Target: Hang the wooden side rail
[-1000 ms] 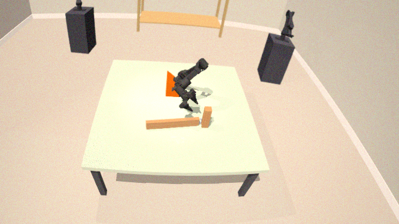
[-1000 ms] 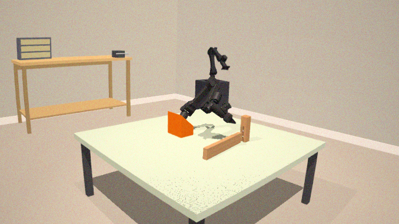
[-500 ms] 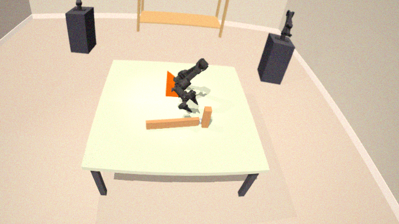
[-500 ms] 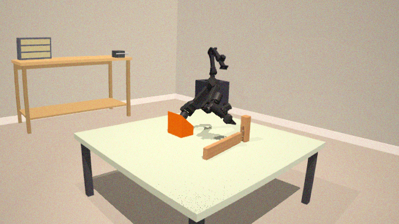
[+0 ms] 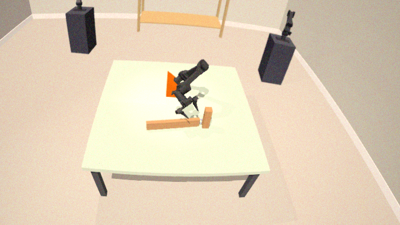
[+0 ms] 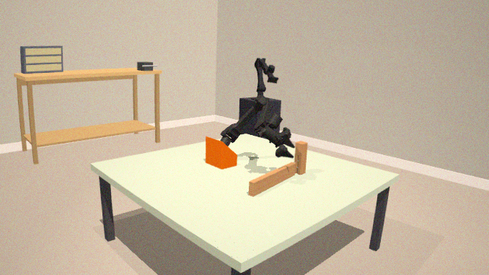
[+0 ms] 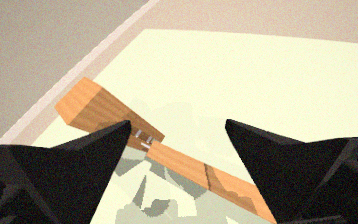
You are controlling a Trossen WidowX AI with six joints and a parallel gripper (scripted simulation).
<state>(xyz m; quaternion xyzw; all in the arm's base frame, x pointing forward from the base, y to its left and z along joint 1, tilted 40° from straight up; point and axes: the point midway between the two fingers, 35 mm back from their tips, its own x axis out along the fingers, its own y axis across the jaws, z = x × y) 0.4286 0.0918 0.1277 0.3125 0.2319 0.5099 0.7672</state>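
Observation:
The wooden side rail point(image 5: 172, 123) point(image 6: 272, 179) point(image 7: 200, 172) lies low on the pale green table point(image 5: 133, 152) point(image 6: 216, 221) point(image 7: 250, 75). Its hooked end meets the short upright headboard post point(image 5: 207, 117) point(image 6: 301, 156) point(image 7: 95, 107). Its far end rests on the table. Two steel hooks point(image 7: 142, 140) bridge the small gap between rail end and post; I cannot tell how they sit on the pins. My gripper point(image 5: 189, 111) point(image 6: 286, 150) point(image 7: 179, 124) is open and empty. It hovers just above the rail's hooked end, behind the post, touching neither.
An orange wedge point(image 5: 170, 85) point(image 6: 220, 156) stands on the table behind the arm. Two dark pedestals point(image 5: 81, 29) point(image 5: 276, 58) with other arms stand on the floor. A wooden shelf table point(image 5: 183, 2) point(image 6: 86, 102) is by the back wall.

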